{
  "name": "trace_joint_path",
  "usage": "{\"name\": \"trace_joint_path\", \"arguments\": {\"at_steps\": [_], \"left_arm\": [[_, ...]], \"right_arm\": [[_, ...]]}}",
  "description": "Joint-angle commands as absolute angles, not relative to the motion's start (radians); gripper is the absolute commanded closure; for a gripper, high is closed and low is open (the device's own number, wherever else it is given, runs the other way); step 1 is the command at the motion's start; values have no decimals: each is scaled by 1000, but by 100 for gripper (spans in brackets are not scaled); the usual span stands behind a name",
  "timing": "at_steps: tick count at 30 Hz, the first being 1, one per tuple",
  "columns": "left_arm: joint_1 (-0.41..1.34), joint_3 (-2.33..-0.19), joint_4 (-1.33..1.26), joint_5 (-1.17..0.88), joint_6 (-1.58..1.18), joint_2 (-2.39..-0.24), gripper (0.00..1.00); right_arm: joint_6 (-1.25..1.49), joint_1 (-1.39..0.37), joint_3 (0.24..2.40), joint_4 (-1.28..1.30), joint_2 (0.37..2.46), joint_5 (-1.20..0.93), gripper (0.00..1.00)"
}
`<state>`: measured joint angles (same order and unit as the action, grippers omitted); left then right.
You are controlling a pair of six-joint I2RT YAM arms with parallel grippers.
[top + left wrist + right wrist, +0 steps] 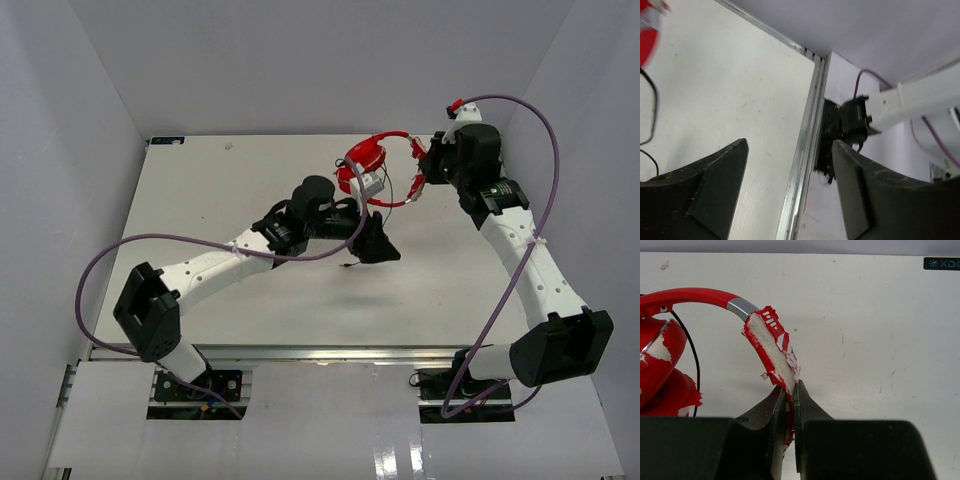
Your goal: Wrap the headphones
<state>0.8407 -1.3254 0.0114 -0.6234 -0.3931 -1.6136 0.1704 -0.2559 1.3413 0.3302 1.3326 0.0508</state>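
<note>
The red headphones (366, 157) hang above the far middle of the table, held up by their headband (690, 296). My right gripper (790, 390) is shut on the headband's torn white padding (771, 347). Both ear cups (660, 365) dangle at the left of the right wrist view. The thin black cord (347, 265) trails down to the table. My left gripper (379, 246) sits nearer and lower than the headphones, apart from them. In the left wrist view that gripper (790, 145) is open and holds nothing, with a blurred red cup (647, 30) and the cord (652, 112) at the left edge.
White walls close in the table on three sides. The table's metal edge rail (805, 150) and the right arm's base (850, 125) lie ahead of the left gripper. Thick purple cables (515, 270) loop along both arms. A dark label (942, 263) marks the far corner.
</note>
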Motion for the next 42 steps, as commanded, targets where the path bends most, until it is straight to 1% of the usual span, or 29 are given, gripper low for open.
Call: {"name": "trace_joint_path", "arguments": {"at_steps": [1, 6, 7, 10, 12, 14, 17, 19, 21, 25, 26, 29, 30, 31, 33, 34, 35, 36, 37, 38, 39, 42], "left_arm": [[889, -1098, -118, -547, -239, -1460, 9], [906, -818, -324, -360, -146, -1349, 6], [908, -708, -450, -319, -118, -1336, 6], [908, -535, -728, -226, -20, -1346, 2], [908, -543, -779, -205, 34, -1405, 2], [909, -609, -807, -173, 73, -1514, 2], [908, -690, -917, -117, 94, -1670, 2], [909, -737, -954, -107, 93, -1738, 2], [908, -815, -966, -125, 86, -1835, 3], [908, -895, -954, -139, 75, -1918, 8], [908, -921, -938, -137, 70, -1940, 12], [907, -943, -943, -162, 46, -1965, 32], [907, -940, -954, -179, 38, -1967, 43], [907, -939, -955, -197, 30, -1967, 49], [907, -931, -950, -211, 23, -1964, 70], [907, -923, -948, -213, 24, -1959, 77], [906, -912, -948, -213, 26, -1952, 81], [904, -891, -948, -209, 28, -1941, 90], [904, -867, -946, -212, 32, -1930, 92], [897, -849, -945, -216, 35, -1923, 98], [890, -829, -946, -223, 39, -1912, 100], [865, -740, -962, -277, 54, -1855, 100]], "right_arm": [[249, -211, 1441, 309, 1319, -90, 92], [272, -186, 1459, 346, 1306, -183, 92], [274, -180, 1460, 352, 1305, -194, 92], [279, -173, 1469, 380, 1296, -231, 92], [287, -172, 1471, 394, 1289, -258, 92], [295, -170, 1474, 401, 1286, -284, 92], [310, -169, 1474, 413, 1277, -323, 92], [314, -167, 1477, 421, 1271, -337, 92], [310, -164, 1474, 425, 1264, -353, 92], [305, -153, 1477, 439, 1262, -373, 92], [307, -151, 1480, 444, 1261, -386, 92], [310, -147, 1483, 446, 1259, -398, 92], [310, -144, 1482, 446, 1259, -400, 92], [311, -142, 1481, 446, 1259, -402, 92], [313, -136, 1480, 446, 1261, -406, 92], [313, -129, 1482, 446, 1263, -411, 92], [315, -118, 1485, 446, 1264, -422, 92], [316, -109, 1485, 446, 1265, -445, 92], [317, -96, 1487, 445, 1266, -479, 92], [317, -87, 1488, 445, 1266, -508, 92], [309, -77, 1488, 443, 1265, -539, 92], [255, -39, 1476, 433, 1256, -641, 92]]}}
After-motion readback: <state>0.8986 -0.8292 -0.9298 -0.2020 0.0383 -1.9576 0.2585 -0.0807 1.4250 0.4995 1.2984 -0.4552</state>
